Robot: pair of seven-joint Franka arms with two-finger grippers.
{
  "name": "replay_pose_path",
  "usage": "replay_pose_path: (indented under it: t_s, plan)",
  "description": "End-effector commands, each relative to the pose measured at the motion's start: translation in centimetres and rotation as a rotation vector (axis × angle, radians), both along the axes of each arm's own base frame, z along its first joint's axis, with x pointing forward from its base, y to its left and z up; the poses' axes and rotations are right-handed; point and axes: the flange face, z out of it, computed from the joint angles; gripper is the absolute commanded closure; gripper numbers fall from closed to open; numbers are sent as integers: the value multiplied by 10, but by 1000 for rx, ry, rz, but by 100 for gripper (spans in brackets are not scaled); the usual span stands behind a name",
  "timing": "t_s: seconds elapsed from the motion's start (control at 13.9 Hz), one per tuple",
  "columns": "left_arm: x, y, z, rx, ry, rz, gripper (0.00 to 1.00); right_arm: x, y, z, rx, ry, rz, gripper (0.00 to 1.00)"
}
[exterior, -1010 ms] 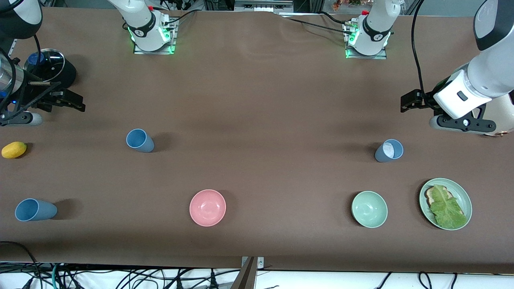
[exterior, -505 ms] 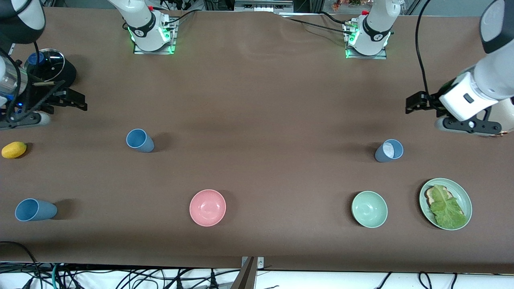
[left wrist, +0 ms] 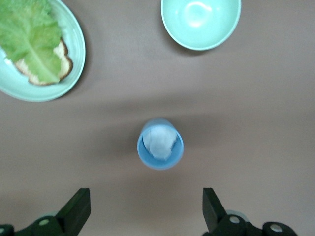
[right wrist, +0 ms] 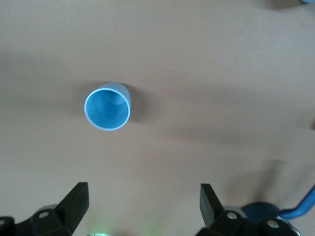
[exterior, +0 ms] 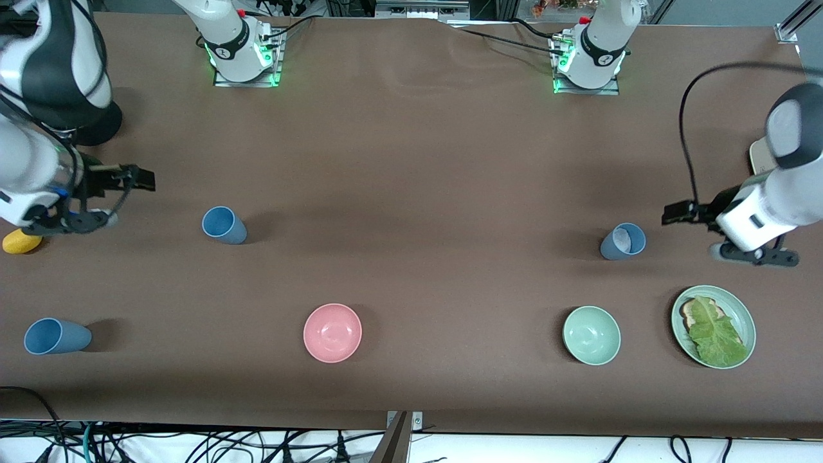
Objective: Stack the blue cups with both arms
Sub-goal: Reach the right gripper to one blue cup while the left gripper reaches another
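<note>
Nearest my camera I see a row on the desk [exterior: 411, 161]: a blue cup [exterior: 54, 336] at the right arm's end, then a pink bowl [exterior: 332, 332], a mint bowl [exterior: 591, 335], and a green plate [exterior: 746, 321] carrying toast under a lettuce leaf [exterior: 715, 335] at the left arm's end.

Farther from the camera stand the two cups I care about. The bright blue cup [exterior: 223, 224] sits upright, apart from the right gripper [exterior: 132, 179], which hangs over the desk toward the right arm's end from it; in the right wrist view that cup [right wrist: 108, 105] lies ahead of the fingers [right wrist: 74, 199], which stand wide apart and hold nothing. The grey-blue cup [exterior: 622, 241], whitish inside, stands just off the left gripper [exterior: 678, 212]; in the left wrist view it [left wrist: 160, 143] lies ahead of, and between the lines of, the spread, empty fingers [left wrist: 76, 209].

A yellow lemon [exterior: 19, 242] peeks out under the right arm's wrist. Farthest are the two arm bases.
</note>
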Motion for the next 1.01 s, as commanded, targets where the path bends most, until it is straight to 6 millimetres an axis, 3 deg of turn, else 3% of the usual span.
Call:
replay_pose_path:
  t_s: [0.0,0.36,0.5,0.72,0.79,0.87,0.94]
  plan:
    - [-20,7,-49,-6,-39,-37,0,-7,-5,-38,-15,-37,5,0]
    - [-43,7,-117,63,-127,-90,0,-24,-4,-119,7,-138,12,0]
    - [-60,6,-145,59,-127,-100,0,-30,-3,-138,15,-156,14,0]
    - [-64,6,-173,53,-130,-118,0,-31,-3,-157,20,-133,11,0]
    - [-62,6,-179,53,-148,-118,10,-31,-2,-163,20,-125,13,0]
    - [-63,6,-189,49,-130,-118,58,-31,0,-170,22,-118,16,0]
    - [-65,5,-194,47,-120,-114,93,-30,1,-175,23,-123,19,0]
